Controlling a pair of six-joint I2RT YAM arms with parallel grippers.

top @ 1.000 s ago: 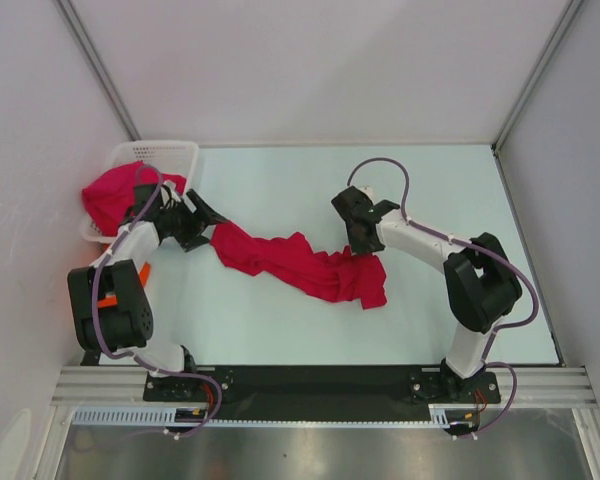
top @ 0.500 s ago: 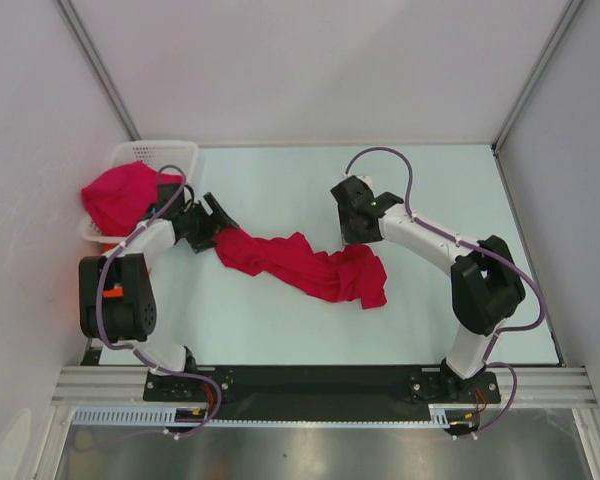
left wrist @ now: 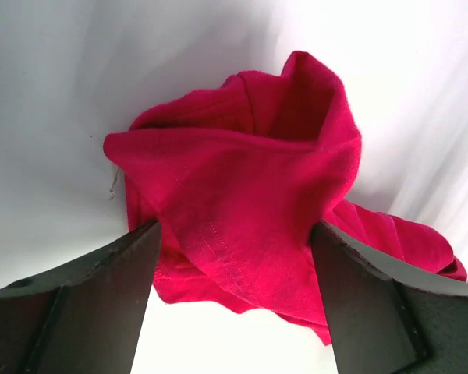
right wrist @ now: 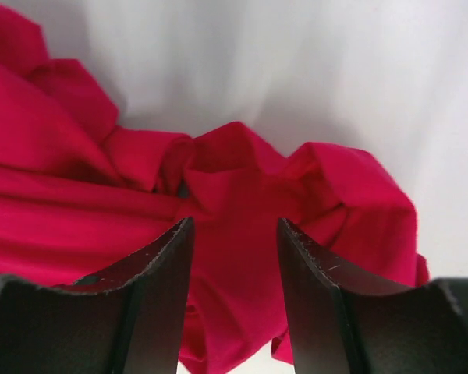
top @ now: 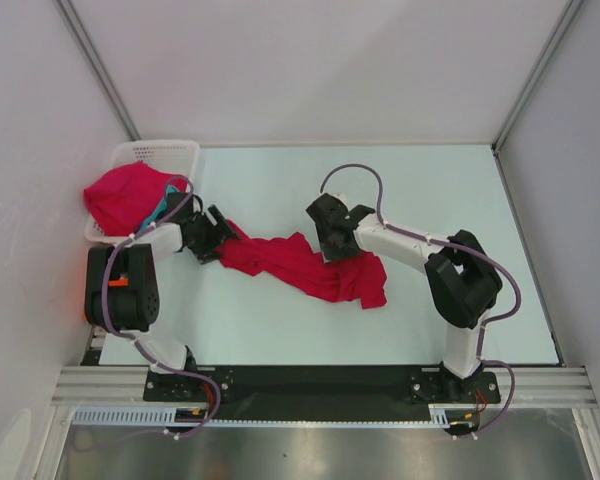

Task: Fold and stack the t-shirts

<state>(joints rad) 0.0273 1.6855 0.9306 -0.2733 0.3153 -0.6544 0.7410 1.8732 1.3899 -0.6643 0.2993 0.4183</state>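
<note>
Pale mint table top [top: 280, 180] under soft even light, plain white back wall [top: 320, 70], white side walls [top: 30, 150], slanted aluminium corner post [top: 98, 70], black mounting rail [top: 320, 385] along near edge, brushed steel surface [top: 320, 455] below

Bright, even, diffuse light in every view, with no hard glare.
From overhead the desk [top: 280, 320] carries only faint, soft shadows beneath the arms. Both wrist views wash the background out to near white with grey shading. The crimson t-shirt [left wrist: 242, 195] is crisp down to its stitching, while the left claw [left wrist: 234, 226] and the right claw [right wrist: 234, 222] sit dark and slightly soft at the bottom edge.
</note>
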